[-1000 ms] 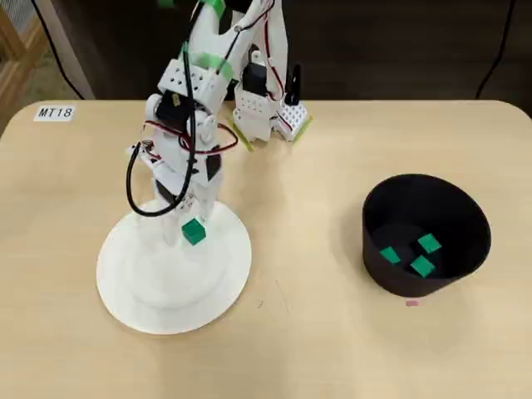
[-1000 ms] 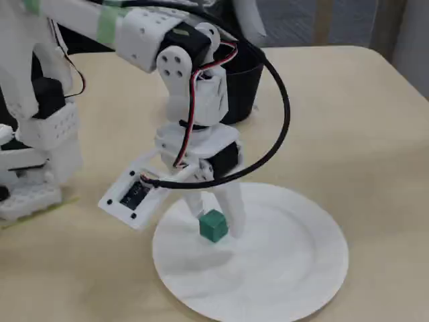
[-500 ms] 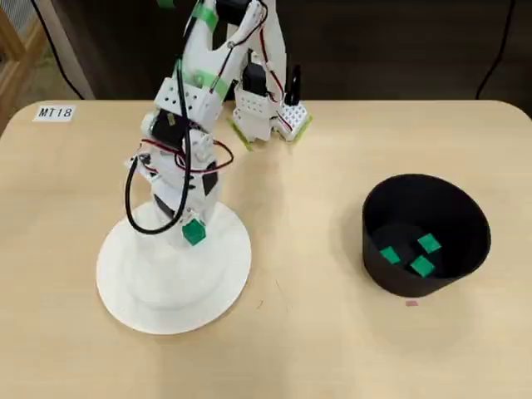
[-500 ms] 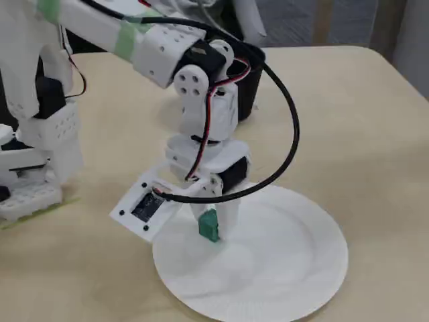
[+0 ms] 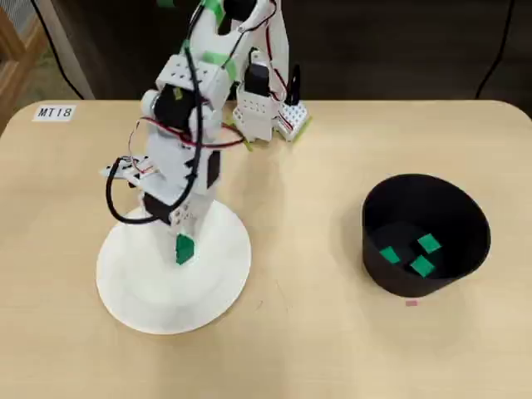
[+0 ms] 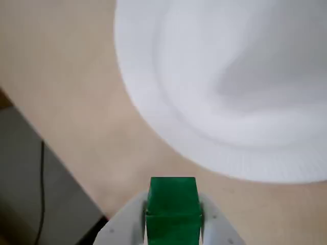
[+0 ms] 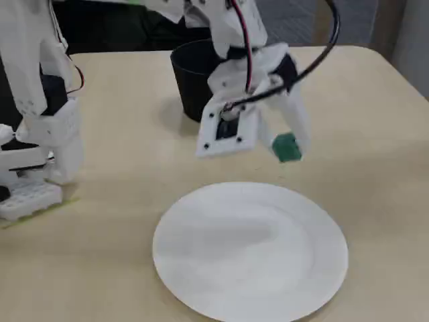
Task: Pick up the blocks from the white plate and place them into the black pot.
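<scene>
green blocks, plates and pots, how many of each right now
green blocks: 4, with 3 in the pot and 1 held between the fingers
white plate: 1, bare
black pot: 1
total: 6

four green blocks (image 5: 184, 248), one white plate (image 5: 125, 291), one black pot (image 5: 465, 218).

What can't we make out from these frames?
- Fingertips: in the wrist view the green block fills the gap in the gripper, and the bottom edge cuts the fingers off.
- Black pot interior: in the fixed view the arm covers its opening; only the overhead view shows three blocks inside.
- White plate: in the overhead view the arm hides its upper part.
- Wrist view: soft focus, plate rim detail unclear.
</scene>
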Available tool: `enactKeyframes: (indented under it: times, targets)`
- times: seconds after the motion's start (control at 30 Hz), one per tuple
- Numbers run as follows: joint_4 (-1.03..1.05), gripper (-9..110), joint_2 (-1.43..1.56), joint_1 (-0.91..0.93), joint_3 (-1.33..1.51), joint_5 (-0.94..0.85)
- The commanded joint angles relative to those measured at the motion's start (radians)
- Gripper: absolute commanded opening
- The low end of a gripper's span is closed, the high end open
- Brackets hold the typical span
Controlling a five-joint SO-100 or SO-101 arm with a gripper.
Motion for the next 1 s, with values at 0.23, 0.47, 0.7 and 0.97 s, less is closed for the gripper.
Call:
enactKeyframes:
  times: [0.23,0.47,0.7,0.97]
  targets:
    - [0.074,-2,0.258,-0.518,-0.12,-0.009]
    - [0.077,-2,0.264,-0.785,-0.092,-0.002]
    - [-0.129,-2,0.276,-0.859,0.127,0.005]
    - [-0.195,-2,0.225,-0.836,0.227,-0.017]
